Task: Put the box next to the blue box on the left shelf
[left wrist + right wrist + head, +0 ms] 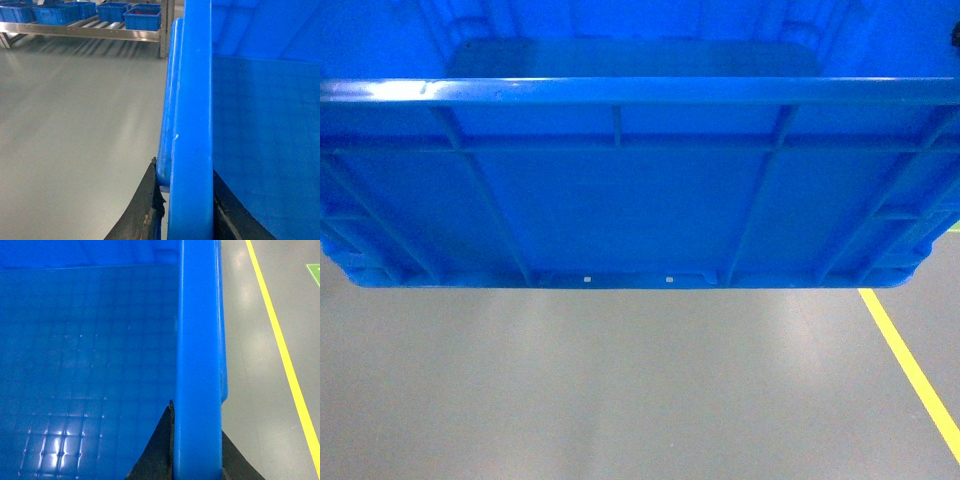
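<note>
Large bright-blue ribbed plastic crate (620, 200), open-top, held above grey floor (620, 390), left gripper (187, 200) and right gripper (197, 450) each clamped over opposite crate rims.

A smooth grey glossy floor (620, 390) fills the room, showing soft pale reflections of overhead light. A yellow painted line (912, 368) runs diagonally along its right side. Far off, small blue plastic bins (142, 17) sit on a low metal roller rack (90, 31).

Even overhead light, soft glare on grey floor (620, 390), sharp focus
</note>
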Tool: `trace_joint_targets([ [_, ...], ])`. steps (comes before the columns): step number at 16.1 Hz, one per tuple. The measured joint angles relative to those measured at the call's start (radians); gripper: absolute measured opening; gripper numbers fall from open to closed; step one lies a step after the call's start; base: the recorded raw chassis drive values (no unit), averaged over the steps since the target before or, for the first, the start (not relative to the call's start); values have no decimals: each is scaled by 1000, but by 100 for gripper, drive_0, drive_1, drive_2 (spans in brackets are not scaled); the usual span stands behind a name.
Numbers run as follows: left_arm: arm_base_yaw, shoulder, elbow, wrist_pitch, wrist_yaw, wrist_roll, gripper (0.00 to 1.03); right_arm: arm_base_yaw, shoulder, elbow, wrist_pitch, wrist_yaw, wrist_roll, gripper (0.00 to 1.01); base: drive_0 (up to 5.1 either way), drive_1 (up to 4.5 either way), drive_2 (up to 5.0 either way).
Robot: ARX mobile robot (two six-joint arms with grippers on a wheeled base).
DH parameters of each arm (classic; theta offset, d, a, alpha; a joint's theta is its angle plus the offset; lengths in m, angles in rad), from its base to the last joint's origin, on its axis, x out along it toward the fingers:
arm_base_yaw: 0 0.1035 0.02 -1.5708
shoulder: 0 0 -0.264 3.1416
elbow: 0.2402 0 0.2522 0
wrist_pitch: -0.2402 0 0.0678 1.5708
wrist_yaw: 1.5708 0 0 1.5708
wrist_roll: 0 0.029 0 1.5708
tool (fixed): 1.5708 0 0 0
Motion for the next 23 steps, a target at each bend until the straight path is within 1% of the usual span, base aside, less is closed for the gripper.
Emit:
trace_joint_targets([
  [23, 0, 0, 0, -2, 0, -1, 15, 0, 3, 0, 0, 0, 3, 7, -7, 416, -430],
])
